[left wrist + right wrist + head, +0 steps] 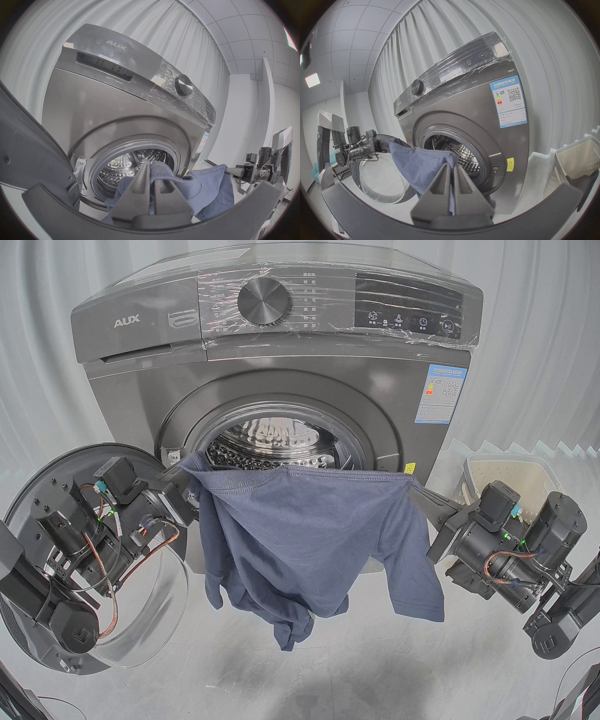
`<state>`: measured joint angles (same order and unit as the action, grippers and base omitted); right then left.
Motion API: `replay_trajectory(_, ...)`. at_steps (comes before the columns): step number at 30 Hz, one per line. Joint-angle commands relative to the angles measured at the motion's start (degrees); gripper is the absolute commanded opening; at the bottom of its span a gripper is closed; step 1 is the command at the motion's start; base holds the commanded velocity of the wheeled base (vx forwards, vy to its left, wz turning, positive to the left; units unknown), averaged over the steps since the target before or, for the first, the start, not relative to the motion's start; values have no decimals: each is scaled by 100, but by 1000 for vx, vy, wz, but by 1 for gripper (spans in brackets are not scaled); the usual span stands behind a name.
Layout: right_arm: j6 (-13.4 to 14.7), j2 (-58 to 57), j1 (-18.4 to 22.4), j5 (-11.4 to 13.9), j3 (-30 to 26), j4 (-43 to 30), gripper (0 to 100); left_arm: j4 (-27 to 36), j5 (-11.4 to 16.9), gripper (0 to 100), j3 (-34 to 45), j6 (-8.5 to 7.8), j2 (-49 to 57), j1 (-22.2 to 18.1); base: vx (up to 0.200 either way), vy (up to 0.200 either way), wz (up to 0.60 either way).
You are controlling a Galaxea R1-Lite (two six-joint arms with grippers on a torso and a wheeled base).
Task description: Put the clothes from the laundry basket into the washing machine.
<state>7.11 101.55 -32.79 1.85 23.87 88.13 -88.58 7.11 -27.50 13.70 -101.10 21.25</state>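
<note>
The left pincer [187, 482] and the right pincer [417, 491] are each clamped on one end of the upper edge of the blue T-shirt [300, 534]. They hold it stretched between them, just in front of the drum mouth [275, 437] of the washing machine [281, 380], and the rest hangs toward the floor. The door [153, 615] stands swung open at left. The laundry basket [531, 474] sits far right, beside the machine.

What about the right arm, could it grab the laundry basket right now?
Probably not yet. The right gripper is shut on the blue shirt, so it has no free grip, though the laundry basket stands close beside it.
</note>
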Motion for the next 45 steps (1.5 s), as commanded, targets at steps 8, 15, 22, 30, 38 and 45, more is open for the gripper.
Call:
replay_trajectory(8, -16, -153, 62, -1, 74, 3, 0, -2, 1, 0, 8, 1, -42, 29, 0, 0, 0)
replay_trajectory(15, -25, -293, 80, -10, 48, -6, 0, -2, 10, 0, 8, 10, 11, 20, 0, 0, 0)
replay_trajectory(22, -34, -540, 71, -18, -23, -41, 0, -2, 1, 0, 26, -8, 20, 116, 0, 0, 0)
replay_trajectory(30, -34, -522, -131, -80, -75, -50, 0, -2, 1, 0, 237, -289, 20, 529, 0, 0, 0)
replay_trajectory(38, -16, -293, -377, -185, -269, -6, 0, -10, 10, 0, 193, -403, 20, 626, 0, 0, 0)
replay_trajectory(45, -8, 111, -632, -159, -278, 3, 0, -2, 19, 0, 157, -412, 29, 811, 0, 0, 0)
